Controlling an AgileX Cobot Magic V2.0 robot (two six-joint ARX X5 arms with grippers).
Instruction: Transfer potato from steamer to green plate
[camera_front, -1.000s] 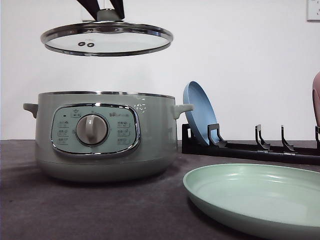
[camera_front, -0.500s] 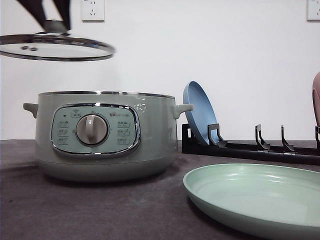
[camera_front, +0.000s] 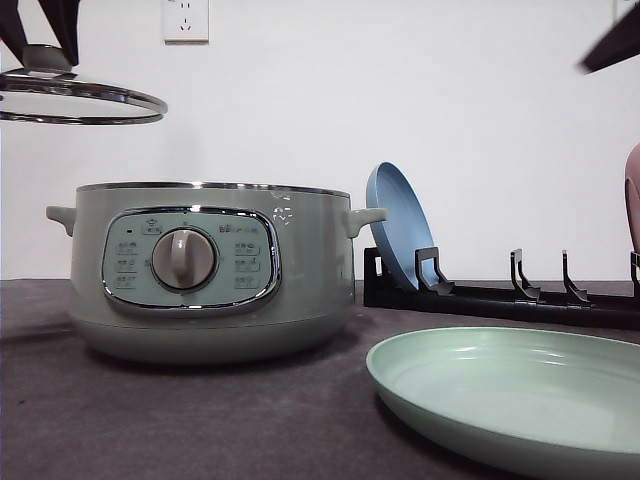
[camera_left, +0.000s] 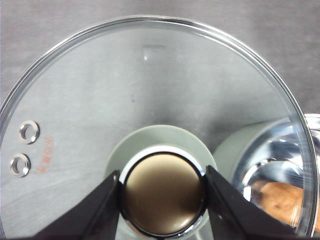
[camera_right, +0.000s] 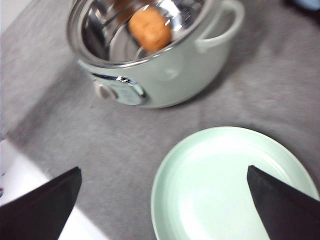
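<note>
The pale green steamer stands uncovered at the left of the table. The orange-brown potato lies inside on its metal rack and also shows through the glass. My left gripper is shut on the knob of the glass lid, holding it high, to the left of the pot. The green plate lies bare at the front right. My right gripper hangs open and holds nothing, above the plate, with the steamer beyond it.
A blue plate leans in a black dish rack behind the green plate. A dark blurred part of the right arm shows at the top right. A wall socket is on the white wall.
My left gripper has carried the lid from above the steamer to the left, off the pot. A part of the right arm has come into view at the top right.
</note>
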